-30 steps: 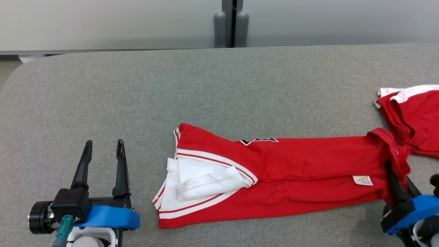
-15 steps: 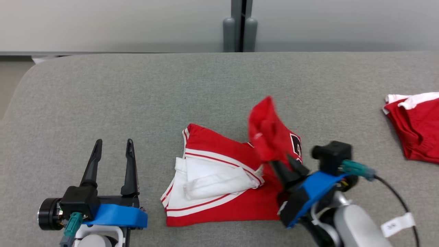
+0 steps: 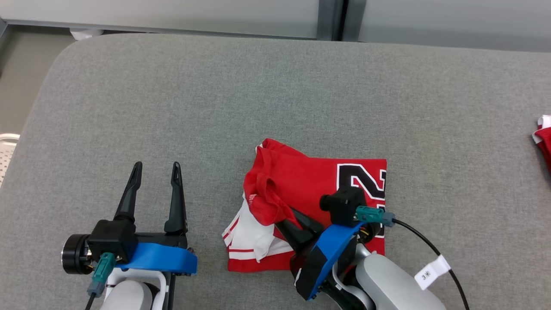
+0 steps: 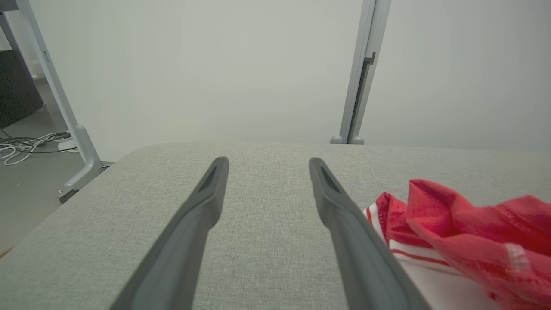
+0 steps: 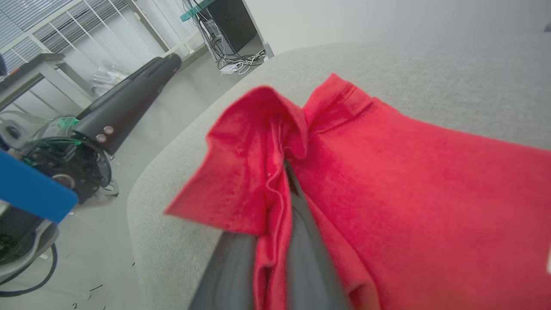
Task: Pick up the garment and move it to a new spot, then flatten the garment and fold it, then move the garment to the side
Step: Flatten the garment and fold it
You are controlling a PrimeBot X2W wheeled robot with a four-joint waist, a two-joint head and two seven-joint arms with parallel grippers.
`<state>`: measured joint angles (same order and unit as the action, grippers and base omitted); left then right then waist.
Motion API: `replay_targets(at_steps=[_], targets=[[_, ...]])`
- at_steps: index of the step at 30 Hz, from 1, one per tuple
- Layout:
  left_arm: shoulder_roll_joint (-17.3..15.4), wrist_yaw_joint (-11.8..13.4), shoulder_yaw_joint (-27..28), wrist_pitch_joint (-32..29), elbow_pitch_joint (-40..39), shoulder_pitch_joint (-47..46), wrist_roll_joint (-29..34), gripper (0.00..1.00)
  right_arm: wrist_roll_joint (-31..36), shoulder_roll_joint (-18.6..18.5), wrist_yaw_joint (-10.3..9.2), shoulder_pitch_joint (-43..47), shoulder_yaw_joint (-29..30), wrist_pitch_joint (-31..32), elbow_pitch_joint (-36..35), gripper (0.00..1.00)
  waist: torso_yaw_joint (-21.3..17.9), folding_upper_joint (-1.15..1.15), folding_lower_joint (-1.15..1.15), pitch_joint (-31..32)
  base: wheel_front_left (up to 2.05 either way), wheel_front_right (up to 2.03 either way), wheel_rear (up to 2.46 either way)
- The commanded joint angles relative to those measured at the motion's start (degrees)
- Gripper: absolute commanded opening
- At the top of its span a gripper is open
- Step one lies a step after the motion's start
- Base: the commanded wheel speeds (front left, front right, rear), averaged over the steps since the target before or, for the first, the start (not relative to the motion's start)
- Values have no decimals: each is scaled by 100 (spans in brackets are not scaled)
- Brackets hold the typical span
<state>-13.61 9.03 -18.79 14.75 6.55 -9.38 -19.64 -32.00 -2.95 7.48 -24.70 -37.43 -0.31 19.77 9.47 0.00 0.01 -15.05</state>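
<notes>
Firmly clenched, the right pincer (image 3: 284, 221) grips a bunched red edge of the garment (image 3: 310, 181), whose folded body lies on the grey tabletop (image 3: 215, 107) just ahead of it. The left pincer (image 3: 157, 165) stands released, the garment near its right, apart.

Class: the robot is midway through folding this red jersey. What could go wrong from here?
1. The right gripper pinches a bunched edge of the jersey; letting go here may leave a crumpled lump, not a flat fold.
2. The white panel sticks out beneath, so the layers may end uneven.
</notes>
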Motion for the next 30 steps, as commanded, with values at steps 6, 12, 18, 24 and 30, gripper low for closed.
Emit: replay_targets(at_steps=[6, 12, 18, 24, 30], targets=[[66, -54, 18, 43, 109, -146, 39, 100, -338, 3, 2, -443, -402, -447, 478, 100, 38, 0, -1, -87, 0, 0, 0], [103, -79, 69, 47, 160, -135, 61, 100, -352, 2, 2, -714, -782, -1159, 404, 100, -39, 0, -1, -75, 0, 0, 0], [91, -61, 162, 47, 132, -19, 108, 100, 244, -132, 1, -653, -263, -1465, -136, 100, -218, 0, -1, 22, 0, 0, 0], [18, -24, 262, 47, 108, 97, 154, 100, 1049, -562, 2, 65, 1456, -1485, -848, 100, -426, 0, -1, 159, 0, 0, 0], [-60, 1, 312, 48, 139, 232, 147, 100, 1503, -779, 1, 1103, 2973, -1334, -1356, 100, -583, 0, -1, 373, 0, 0, 0]])
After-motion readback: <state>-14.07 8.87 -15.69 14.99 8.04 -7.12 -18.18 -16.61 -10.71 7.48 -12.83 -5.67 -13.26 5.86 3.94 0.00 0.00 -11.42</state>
